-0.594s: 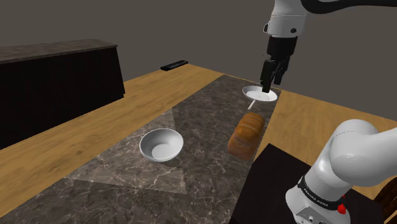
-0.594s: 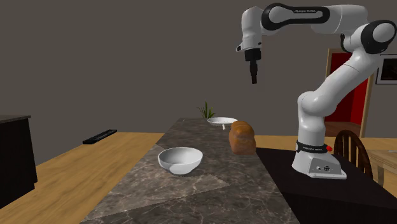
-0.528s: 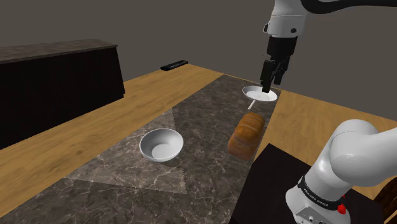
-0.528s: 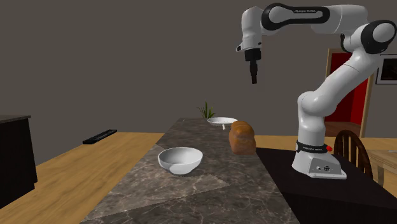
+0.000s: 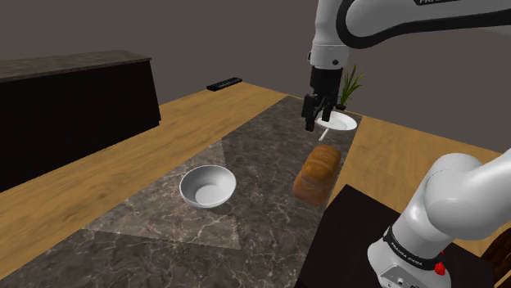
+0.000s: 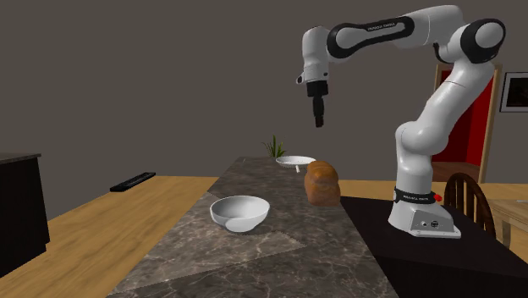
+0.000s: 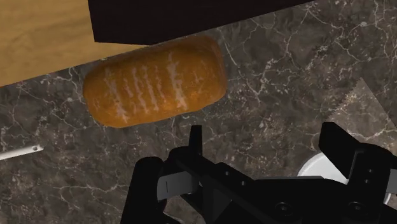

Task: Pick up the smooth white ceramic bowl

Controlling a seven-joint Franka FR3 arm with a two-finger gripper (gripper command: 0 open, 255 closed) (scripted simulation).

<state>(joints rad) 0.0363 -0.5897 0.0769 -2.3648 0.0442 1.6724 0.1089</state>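
In the shoulder view, the white bowl (image 5: 208, 186) is seen upright on the dark marbled strip of the tabletop (image 5: 270, 155), its mouth turned upward; being round, it is equally wide in every direction. A brown bread loaf (image 5: 317, 172) lies well apart from it toward that view's right, its long axis running away from the stand (image 5: 352, 237). Beyond the loaf a small white plate (image 5: 339, 122) is set with a potted plant (image 5: 350, 82) behind it, and a black remote (image 5: 223, 83) lies on the wooden far edge. The end effector (image 5: 311, 123) hangs high above the tabletop, overlapping the plate's near edge in the picture. In the second exterior view, the end effector (image 6: 319, 124) is held well above the plate (image 6: 294, 160) and loaf (image 6: 321, 182), with the bowl (image 6: 240, 212) nearer the camera. In the wrist view, the end effector (image 7: 263, 130) is shown with its fingers spread and nothing between them; the loaf (image 7: 156, 81) lies beyond them, and a sliver of the bowl (image 7: 315, 167) shows beside one finger.
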